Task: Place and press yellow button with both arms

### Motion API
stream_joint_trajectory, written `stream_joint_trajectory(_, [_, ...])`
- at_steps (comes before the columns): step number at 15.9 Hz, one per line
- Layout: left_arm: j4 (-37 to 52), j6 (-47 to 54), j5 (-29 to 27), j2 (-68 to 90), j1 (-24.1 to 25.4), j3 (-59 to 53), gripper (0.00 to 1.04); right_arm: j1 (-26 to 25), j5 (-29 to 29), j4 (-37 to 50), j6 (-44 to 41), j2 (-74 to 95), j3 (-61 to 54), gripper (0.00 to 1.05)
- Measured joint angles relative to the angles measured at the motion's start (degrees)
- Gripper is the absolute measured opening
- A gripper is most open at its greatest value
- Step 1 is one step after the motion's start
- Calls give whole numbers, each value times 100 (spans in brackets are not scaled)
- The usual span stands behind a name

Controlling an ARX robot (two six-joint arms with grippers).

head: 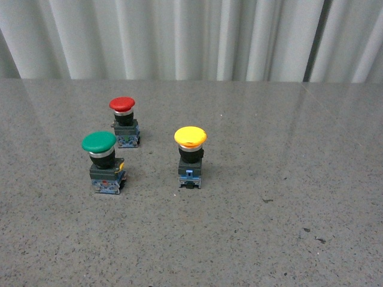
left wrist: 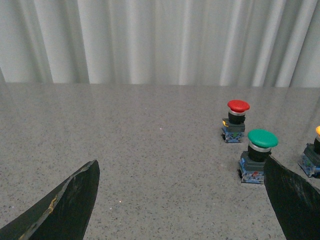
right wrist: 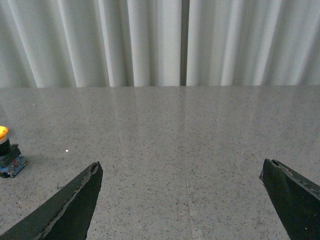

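Note:
The yellow button stands upright near the middle of the grey table, with a yellow cap, black neck and dark square base. It shows only partly at the edge of the left wrist view and of the right wrist view. Neither arm shows in the front view. My left gripper is open and empty, well short of the buttons. My right gripper is open and empty over bare table, apart from the yellow button.
A green-capped button stands left of the yellow one and also shows in the left wrist view. A red-capped button stands behind it, also in the left wrist view. White curtains hang behind the table's far edge.

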Motion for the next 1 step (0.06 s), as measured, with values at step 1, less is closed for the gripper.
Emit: stream_joint_trajectory(1, [0, 0, 0, 0, 0, 0, 98, 0, 0, 0, 0, 0, 0, 98])
